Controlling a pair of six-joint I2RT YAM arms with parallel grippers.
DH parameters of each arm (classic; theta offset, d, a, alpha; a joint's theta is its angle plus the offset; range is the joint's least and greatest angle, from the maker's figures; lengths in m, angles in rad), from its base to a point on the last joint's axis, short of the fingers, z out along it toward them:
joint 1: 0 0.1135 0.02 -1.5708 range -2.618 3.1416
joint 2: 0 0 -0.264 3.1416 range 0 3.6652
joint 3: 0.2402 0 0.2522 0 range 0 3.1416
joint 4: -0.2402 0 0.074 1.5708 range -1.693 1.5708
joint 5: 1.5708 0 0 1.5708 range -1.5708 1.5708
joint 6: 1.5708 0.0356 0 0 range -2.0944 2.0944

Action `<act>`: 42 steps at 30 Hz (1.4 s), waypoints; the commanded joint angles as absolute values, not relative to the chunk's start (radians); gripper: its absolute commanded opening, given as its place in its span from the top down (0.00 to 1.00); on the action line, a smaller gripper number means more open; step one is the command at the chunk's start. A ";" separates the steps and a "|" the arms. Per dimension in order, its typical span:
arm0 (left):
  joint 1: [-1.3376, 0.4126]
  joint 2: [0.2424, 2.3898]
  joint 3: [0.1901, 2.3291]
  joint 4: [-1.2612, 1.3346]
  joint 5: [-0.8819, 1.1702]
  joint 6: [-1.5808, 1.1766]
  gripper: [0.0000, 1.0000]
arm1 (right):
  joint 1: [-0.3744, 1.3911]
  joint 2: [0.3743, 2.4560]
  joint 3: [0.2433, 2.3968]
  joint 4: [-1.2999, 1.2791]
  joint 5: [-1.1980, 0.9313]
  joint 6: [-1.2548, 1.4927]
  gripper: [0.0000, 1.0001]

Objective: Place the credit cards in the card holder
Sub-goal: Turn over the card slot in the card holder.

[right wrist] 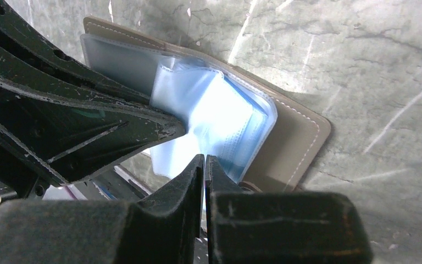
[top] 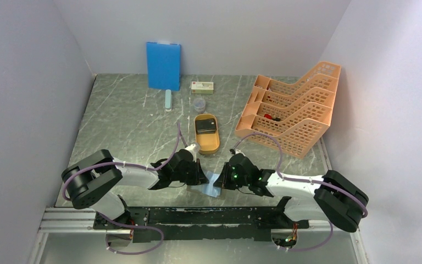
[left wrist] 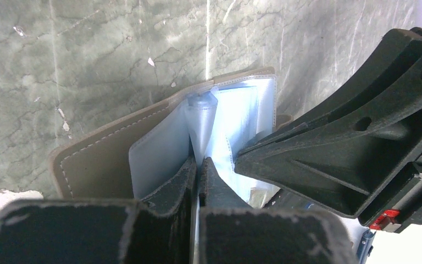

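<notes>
Small taupe-grey folding card holder (top: 212,187) with pale blue clear inner sleeves lies opened on the grey-green marbled worktop (top: 126,121), at the near edge between the two arm bases. Both arms reach inward and meet over it. Left gripper (left wrist: 199,163): jaws pressed together, pinching one upright clear sleeve near the spine of the card holder (left wrist: 101,165); the taupe cover lies flat to the left of the jaws, stitched edge visible. Right gripper (right wrist: 204,160): jaws drawn to a thin slit on the lower edge of a blue sleeve — appears to be nipping it; the other taupe cover of the card holder (right wrist: 302,137) lies flat to the right of the jaws. The two grippers sit just beside each other, tips almost touching, and the sleeves fan up between them. Stack of dark rectangular credit cards (top: 205,126) lies in an orange oval tray (top: 213,147), farther back on the worktop, apart from the card holder — neither gripper holds a card. Behind the tray: a small white-and-green box (top: 202,86) and a large blue board (top: 163,65) upright against the back wall. Orange mesh file rack (top: 294,110) stands at the right.
</notes>
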State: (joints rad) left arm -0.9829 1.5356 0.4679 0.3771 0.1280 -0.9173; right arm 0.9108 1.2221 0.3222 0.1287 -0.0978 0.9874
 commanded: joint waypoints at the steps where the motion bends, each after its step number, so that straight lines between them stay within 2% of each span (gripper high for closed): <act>1: -0.989 1.554 0.427 0.278 0.081 -0.906 0.95 | 0.915 1.195 0.299 0.033 -0.048 0.976 0.91; 11: -0.989 1.551 0.434 0.293 0.098 -0.903 0.94 | 0.917 1.269 0.332 0.075 -0.075 0.955 0.91; 15: -0.990 1.544 0.436 0.293 0.109 -0.899 0.85 | 0.929 1.303 0.366 0.078 -0.079 0.945 0.89; 23: -0.990 1.492 0.445 0.233 0.100 -0.889 0.58 | 0.935 1.283 0.383 0.064 -0.068 0.944 0.82; 28: -0.989 1.421 0.455 0.162 0.066 -0.877 0.47 | 0.937 1.284 0.394 0.061 -0.068 0.942 0.79; 42: -0.988 1.242 0.485 -0.032 -0.024 -0.859 0.41 | 0.964 1.284 0.481 0.025 -0.063 0.930 0.76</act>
